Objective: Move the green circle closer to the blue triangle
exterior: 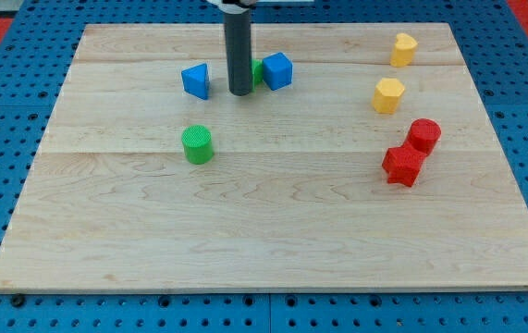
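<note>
The green circle (197, 144) lies on the wooden board left of centre. The blue triangle (195, 80) lies above it, near the view's top, a block's width or so away. My tip (239, 92) is the lower end of the dark rod, just right of the blue triangle and up and to the right of the green circle, touching neither. A second green block (257, 71) is mostly hidden behind the rod, next to a blue cube (278, 70).
A yellow block (404, 49) and a yellow hexagon (388, 94) lie at the upper right. A red cylinder (423, 135) and a red block (402, 166) touch at the right. The wooden board (264, 240) rests on a blue pegboard.
</note>
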Controlling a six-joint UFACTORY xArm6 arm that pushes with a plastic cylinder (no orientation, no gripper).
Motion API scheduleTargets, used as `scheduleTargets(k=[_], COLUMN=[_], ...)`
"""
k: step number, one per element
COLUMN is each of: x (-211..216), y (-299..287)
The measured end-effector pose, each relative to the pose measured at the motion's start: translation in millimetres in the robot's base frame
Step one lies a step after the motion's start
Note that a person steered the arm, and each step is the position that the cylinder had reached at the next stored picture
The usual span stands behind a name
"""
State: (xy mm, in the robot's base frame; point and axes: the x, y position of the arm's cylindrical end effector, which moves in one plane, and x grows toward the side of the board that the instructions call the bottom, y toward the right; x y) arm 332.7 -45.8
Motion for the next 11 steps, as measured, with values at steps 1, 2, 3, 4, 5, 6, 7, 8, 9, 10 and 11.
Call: scheduleTargets(k=[1, 2, 3, 4, 5, 6, 7, 8, 9, 10, 11], x=[9.0, 11.8, -8.0, 7.1, 16.2, 53.0, 135.8, 142.3, 94.0, 79.4, 51.9], y=[-15.5, -48.6, -70.4, -57.9, 34.5, 72.5, 48.8, -36.8, -48.0, -44.4, -66.2])
